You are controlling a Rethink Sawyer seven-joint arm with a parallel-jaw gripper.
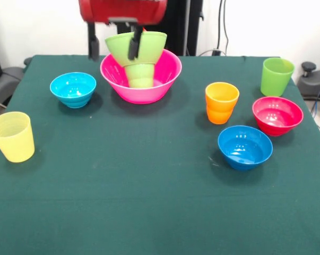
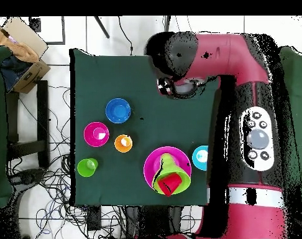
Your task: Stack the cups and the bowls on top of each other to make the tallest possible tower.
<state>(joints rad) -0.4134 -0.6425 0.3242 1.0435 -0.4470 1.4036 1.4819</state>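
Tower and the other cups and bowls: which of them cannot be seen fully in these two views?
Red cup: front view, mostly hidden by the lime green bowl.
Lime green bowl: front view, partly behind the gripper.
Pale yellow cup: overhead view, hidden by the arm.
Light blue bowl: overhead view, partly covered by the arm.

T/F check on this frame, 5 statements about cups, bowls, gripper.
1. The small green cup stands inside the large pink bowl. True.
2. The lime green bowl rests on the tablecloth. False: it sits atop the small green cup.
3. The orange cup is inside the magenta bowl. False: it stands beside it.
4. The pale yellow cup stands alone. True.
5. The gripper holds the darker blue bowl. False: that bowl sits untouched.
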